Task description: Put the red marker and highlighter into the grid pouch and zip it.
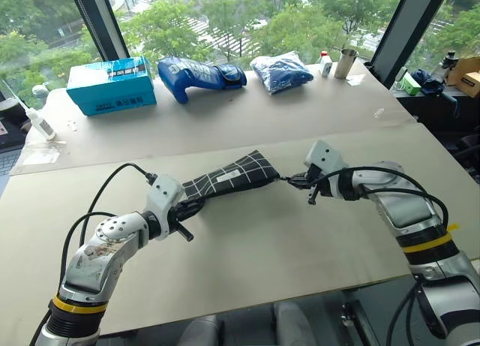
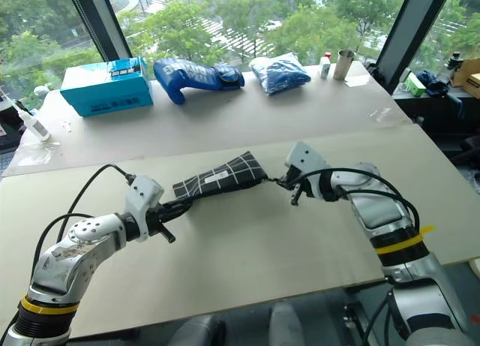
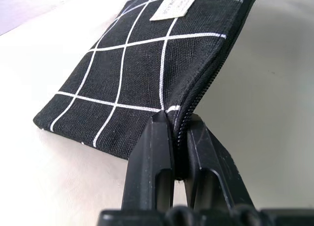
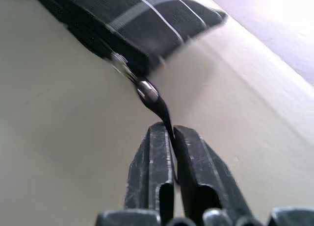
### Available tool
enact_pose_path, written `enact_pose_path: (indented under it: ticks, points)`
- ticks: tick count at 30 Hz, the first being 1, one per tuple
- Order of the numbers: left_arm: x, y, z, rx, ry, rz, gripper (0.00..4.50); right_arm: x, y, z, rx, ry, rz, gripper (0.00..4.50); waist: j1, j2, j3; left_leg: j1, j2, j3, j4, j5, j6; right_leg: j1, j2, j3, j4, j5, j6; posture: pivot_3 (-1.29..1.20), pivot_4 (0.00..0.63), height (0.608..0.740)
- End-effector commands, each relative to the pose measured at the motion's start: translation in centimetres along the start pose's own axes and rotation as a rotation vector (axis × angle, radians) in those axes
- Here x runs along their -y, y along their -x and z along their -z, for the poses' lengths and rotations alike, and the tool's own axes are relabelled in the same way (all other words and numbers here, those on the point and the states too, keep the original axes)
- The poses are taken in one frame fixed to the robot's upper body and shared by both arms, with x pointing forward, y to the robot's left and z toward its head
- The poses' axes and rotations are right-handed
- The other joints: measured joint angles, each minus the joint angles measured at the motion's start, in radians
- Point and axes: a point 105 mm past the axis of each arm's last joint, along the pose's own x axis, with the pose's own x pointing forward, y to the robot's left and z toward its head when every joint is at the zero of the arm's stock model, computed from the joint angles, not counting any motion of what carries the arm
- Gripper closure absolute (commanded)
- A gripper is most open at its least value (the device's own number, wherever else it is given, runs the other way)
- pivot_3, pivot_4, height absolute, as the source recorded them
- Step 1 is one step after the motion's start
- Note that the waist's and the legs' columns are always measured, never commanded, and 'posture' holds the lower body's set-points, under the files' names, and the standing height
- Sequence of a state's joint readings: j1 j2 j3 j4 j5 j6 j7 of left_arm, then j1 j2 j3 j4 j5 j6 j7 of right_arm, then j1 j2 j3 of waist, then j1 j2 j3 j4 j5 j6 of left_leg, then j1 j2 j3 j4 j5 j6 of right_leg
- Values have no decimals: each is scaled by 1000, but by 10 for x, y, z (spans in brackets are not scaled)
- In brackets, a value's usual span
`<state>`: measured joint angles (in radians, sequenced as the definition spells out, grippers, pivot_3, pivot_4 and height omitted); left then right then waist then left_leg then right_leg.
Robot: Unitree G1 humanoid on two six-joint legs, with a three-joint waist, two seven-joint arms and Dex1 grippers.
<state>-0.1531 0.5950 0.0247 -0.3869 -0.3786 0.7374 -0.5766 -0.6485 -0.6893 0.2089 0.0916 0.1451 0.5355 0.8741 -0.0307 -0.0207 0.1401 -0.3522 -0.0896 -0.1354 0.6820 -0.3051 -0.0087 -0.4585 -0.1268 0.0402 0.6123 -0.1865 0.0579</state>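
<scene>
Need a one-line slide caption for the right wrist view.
Right gripper pinches the black pull cord at the end of the grid pouch.

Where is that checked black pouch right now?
The grid pouch lies mid-table in the head views, stretched between the left tool pinching one end and the right tool on its pull cord.

Grid pouch (image 2: 221,178) taut between left gripper (image 2: 178,205) and right gripper (image 2: 283,182).

Teal box (image 1: 111,85), blue bags (image 1: 201,75), metal cup (image 1: 345,63)
</scene>
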Motion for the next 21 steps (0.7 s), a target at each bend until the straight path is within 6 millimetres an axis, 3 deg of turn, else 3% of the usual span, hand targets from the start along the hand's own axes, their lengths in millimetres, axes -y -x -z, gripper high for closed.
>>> enact_pose_path:
  ticks: [1, 4, 8, 12, 16, 21]
  points:
    - [-5, 4, -11, 44, -43, -16, 4500, 5, 10, -32, 132, -47, -9, 2604, 5, 0, 0, 0, 0, 0, 0, 0, 0, 0, 0, 0, 0, 0, 0, 0, 150, 740]
    - [-1, 1, -13, 55, -74, 20, 4500, 0, 25, -28, 149, -151, -98, 1639, 13, 0, 0, 0, 0, 0, 0, 0, 0, 0, 0, 0, -1, 0, 0, 0, 150, 740]
    - [4, -2, -9, 29, -154, 89, 4500, 5, 54, -27, 202, -192, -135, 1639, 25, 0, 0, 0, 0, 0, 0, -1, 1, 1, -1, -1, -1, 0, 0, 0, 150, 740]
    - [1, -5, -3, -1, -275, 142, 4500, -2, 82, -32, 268, -202, -197, 1639, 31, 0, 0, 0, -1, 0, 0, -1, 2, 1, -1, -1, -2, 0, 1, 0, 150, 740]
    - [4, -22, -6, 28, -393, 209, 4500, -25, 107, -10, 184, -143, -237, 1639, 43, 0, 0, 0, -1, 1, 0, -2, 3, 2, -1, -3, -2, 0, 1, 0, 150, 740]
    - [27, -48, -21, 113, -450, 295, 4500, -23, 118, 5, 144, -163, -153, 1639, 42, 0, 0, -1, -1, 2, 3, -2, 4, 2, -3, -2, -2, 1, 2, 0, 150, 740]
